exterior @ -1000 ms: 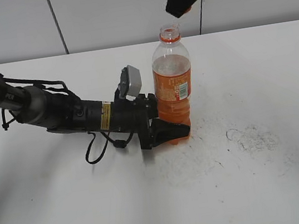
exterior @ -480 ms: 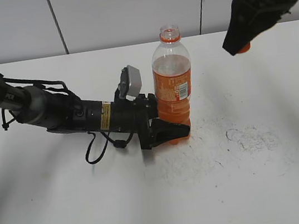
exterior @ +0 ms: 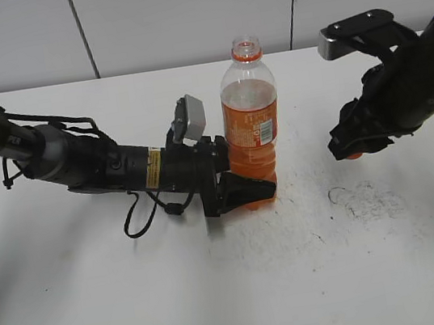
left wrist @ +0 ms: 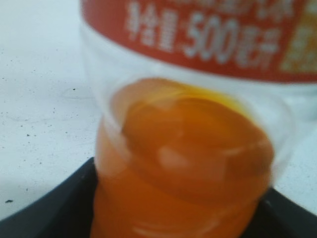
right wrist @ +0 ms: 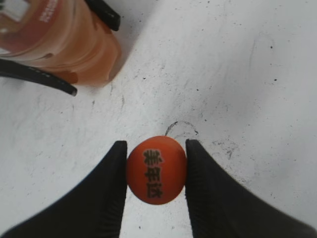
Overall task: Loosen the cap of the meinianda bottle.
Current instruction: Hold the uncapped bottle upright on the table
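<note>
The meinianda bottle (exterior: pixel 251 116) stands upright mid-table with its mouth uncapped; it fills the left wrist view (left wrist: pixel 188 163) and shows at the top left of the right wrist view (right wrist: pixel 64 39). My left gripper (exterior: pixel 242 191) is shut on the bottle's base. My right gripper (exterior: pixel 352 150) is shut on the orange cap (right wrist: pixel 156 169), which bears dark characters on top. It holds the cap low over the white table (exterior: pixel 340 275), to the right of the bottle. In the exterior view only a sliver of the cap (exterior: pixel 354 155) shows under the fingers.
Dark scuff marks and a scribbled ring (exterior: pixel 365 199) mark the table surface right of the bottle. A grey panelled wall (exterior: pixel 178 13) stands behind the table's far edge.
My right gripper, holding the cap, has moved from above the bottle's mouth rightward and down to near the table surface. The bottle and the left arm have not moved.
</note>
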Available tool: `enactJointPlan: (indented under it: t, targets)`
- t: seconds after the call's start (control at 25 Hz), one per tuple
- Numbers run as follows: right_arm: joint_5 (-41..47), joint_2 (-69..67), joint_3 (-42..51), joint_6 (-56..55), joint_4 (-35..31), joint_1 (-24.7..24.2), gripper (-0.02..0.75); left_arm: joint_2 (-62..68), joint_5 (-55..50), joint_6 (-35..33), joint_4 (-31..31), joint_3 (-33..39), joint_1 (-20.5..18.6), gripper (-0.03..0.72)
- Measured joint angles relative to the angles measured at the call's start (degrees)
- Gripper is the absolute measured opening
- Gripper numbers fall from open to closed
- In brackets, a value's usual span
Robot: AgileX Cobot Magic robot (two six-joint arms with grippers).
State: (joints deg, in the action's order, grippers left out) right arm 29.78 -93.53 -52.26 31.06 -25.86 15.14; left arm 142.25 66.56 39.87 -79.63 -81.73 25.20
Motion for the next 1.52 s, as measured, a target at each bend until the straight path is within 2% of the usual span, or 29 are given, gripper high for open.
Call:
enactJointPlan:
  t: [0.12, 0.36, 0.92, 1.0, 1.2, 1.36, 1.44, 1.52]
  targets:
    - [-6.4, -2.0, 3.3, -0.1, -2.3, 0.0, 0.264, 0.0, 0.0, 0.0, 0.0, 0.0, 0.0, 0.55]
    - [-11.2, -9.3, 3.6, -0.1, -3.5, 0.0, 0.264, 0.0, 0.0, 0.0, 0.0, 0.0, 0.0, 0.55]
    - [-15.6, -14.5, 3.8, -0.1, -5.5, 0.0, 0.274, 0.0, 0.0, 0.0, 0.0, 0.0, 0.0, 0.55]
    - [-15.7, -14.5, 3.8, -0.1, -5.5, 0.0, 0.288, 0.0, 0.0, 0.0, 0.0, 0.0, 0.0, 0.55]
    - [-15.8, -14.5, 3.8, -0.1, -5.5, 0.0, 0.392, 0.0, -0.1, 0.0, 0.0, 0.0, 0.0, 0.55]
    - [-15.8, -14.5, 3.8, -0.1, -5.5, 0.0, 0.443, 0.0, -0.1, 0.0, 0.0, 0.0, 0.0, 0.55]
    - [-15.1, -14.1, 3.8, -0.1, -5.5, 0.0, 0.454, 0.0, -0.1, 0.0, 0.0, 0.0, 0.0, 0.554]
    - [-14.5, -13.5, 3.8, -0.1, -5.5, 0.0, 0.456, 0.0, -0.3, 0.0, 0.0, 0.0, 0.0, 0.589]
